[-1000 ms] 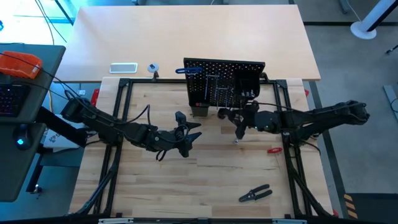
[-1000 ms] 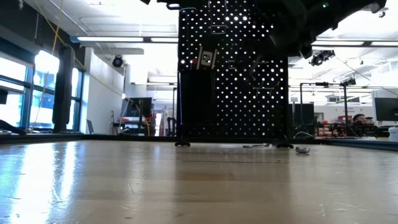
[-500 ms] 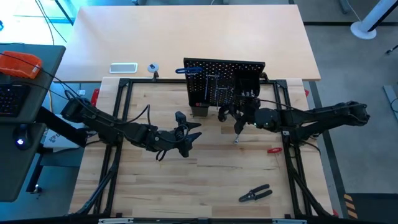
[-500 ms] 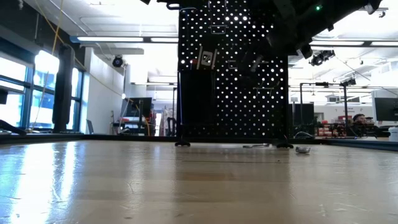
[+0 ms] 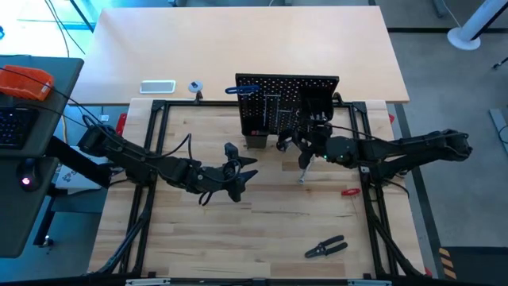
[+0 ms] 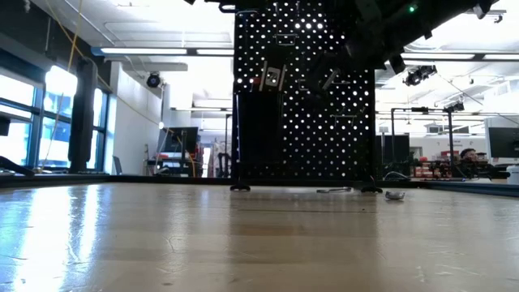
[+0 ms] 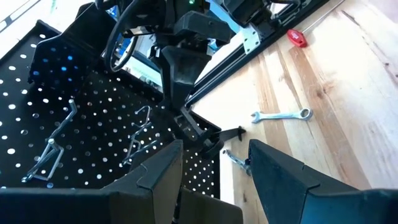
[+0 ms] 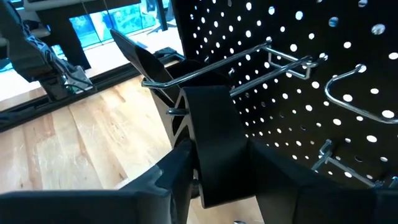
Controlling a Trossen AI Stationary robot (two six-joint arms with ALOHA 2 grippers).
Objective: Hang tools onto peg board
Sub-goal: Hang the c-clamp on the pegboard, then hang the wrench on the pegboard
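Observation:
The peg board (image 5: 274, 99) stands upright at the table's far middle, and a blue-handled key (image 5: 238, 90) hangs at its left top. My right gripper (image 5: 300, 144) is close in front of the board, shut on a flat black level (image 8: 211, 143) just under a wire hook (image 8: 249, 53). My left gripper (image 5: 238, 156) waits open at mid-table and points at the board. In the left wrist view nothing sits between its fingers (image 7: 158, 177). My right gripper pinches the black level between its two fingers, on the two long edges (image 8: 245, 155) of its lower part. The fingers come slanting down from the table's right toward the board. The level is lifted clear and stands nearly upright, its upper end beside the hook.
A silver wrench (image 7: 283, 115) lies on the table in front of the board. A red-handled tool (image 5: 349, 191) lies at the right and black pliers (image 5: 325, 248) near the front. A white tray (image 5: 157, 86) and a tape roll (image 5: 195, 86) sit beyond the far rail.
My right gripper has turned and swung its fingers a little toward the peg board, bringing the black level closer to it.

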